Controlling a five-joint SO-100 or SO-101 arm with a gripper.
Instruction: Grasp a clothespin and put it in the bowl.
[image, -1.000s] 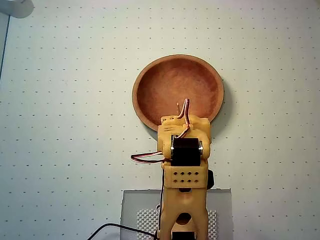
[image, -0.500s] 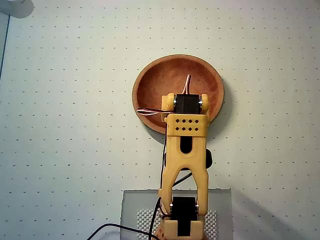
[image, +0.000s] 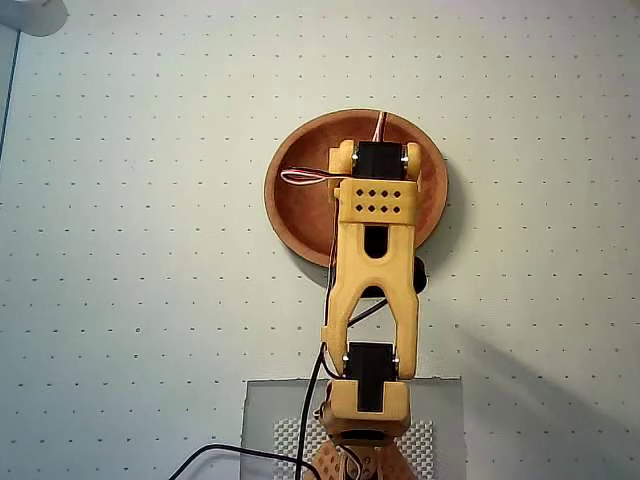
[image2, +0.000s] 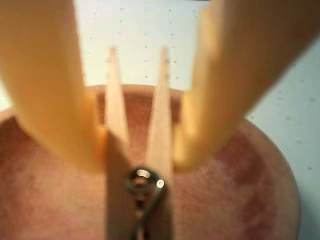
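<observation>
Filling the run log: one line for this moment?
pincer: shut on clothespin | position: over wooden bowl | release: not yet

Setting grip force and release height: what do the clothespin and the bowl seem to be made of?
The clothespin looks like pale unfinished wood, matte tan prongs with a shiny metal spring coil. The bowl looks like reddish-brown wood, mottled grain-like surface with a lighter rim and low sheen; glazed ceramic cannot be ruled out. The fingers gripping the pin look like yellow plastic.

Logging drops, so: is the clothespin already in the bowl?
Not yet: the gripper holds the clothespin between its fingers, above the bowl.
</observation>
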